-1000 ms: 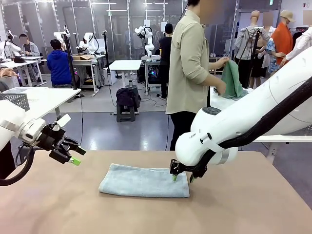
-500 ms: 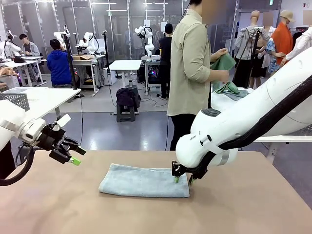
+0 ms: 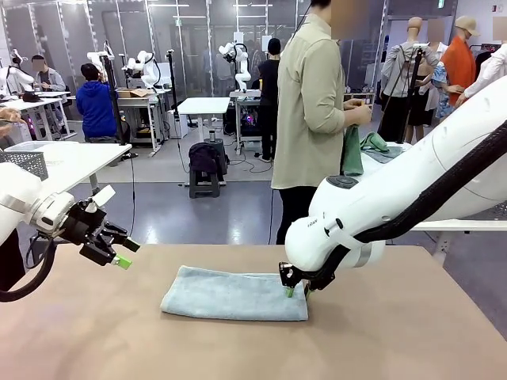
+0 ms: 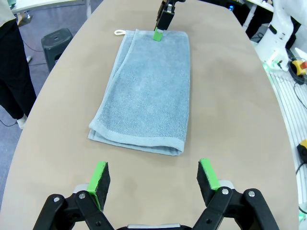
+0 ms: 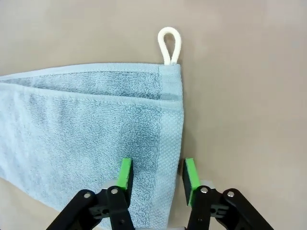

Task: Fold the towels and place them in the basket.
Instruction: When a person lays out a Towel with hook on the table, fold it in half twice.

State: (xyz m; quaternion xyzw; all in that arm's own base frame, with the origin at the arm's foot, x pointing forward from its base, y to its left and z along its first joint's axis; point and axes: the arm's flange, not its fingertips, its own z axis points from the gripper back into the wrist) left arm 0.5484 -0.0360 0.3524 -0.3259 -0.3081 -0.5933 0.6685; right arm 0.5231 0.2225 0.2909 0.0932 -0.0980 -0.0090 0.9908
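Observation:
A pale grey-blue towel [image 3: 234,294] lies folded lengthwise on the tan table [image 3: 396,332]. It has a white loop [image 5: 169,43] at its far right corner. My right gripper [image 3: 296,291] stands tip-down on the towel's right end. In the right wrist view [image 5: 158,175] its jaws are narrowed but still apart, astride the hem of the towel [image 5: 86,124]. My left gripper [image 3: 125,255] hovers open above the table, left of the towel [image 4: 144,91], nothing between its fingers [image 4: 101,178]. A person beyond the table holds a green towel [image 3: 352,150]. A grey lattice basket [image 3: 24,162] sits at far left.
The person stands at the far edge, turned toward a side table on the right where another green cloth [image 3: 372,142] lies. The basket rests on a white side table [image 3: 71,162] to the left. Bare tabletop surrounds the towel on all sides.
My right gripper's jaws have drawn closer together over the towel's right end. The person has lowered the green towel in front of their body. My left arm has stayed still.

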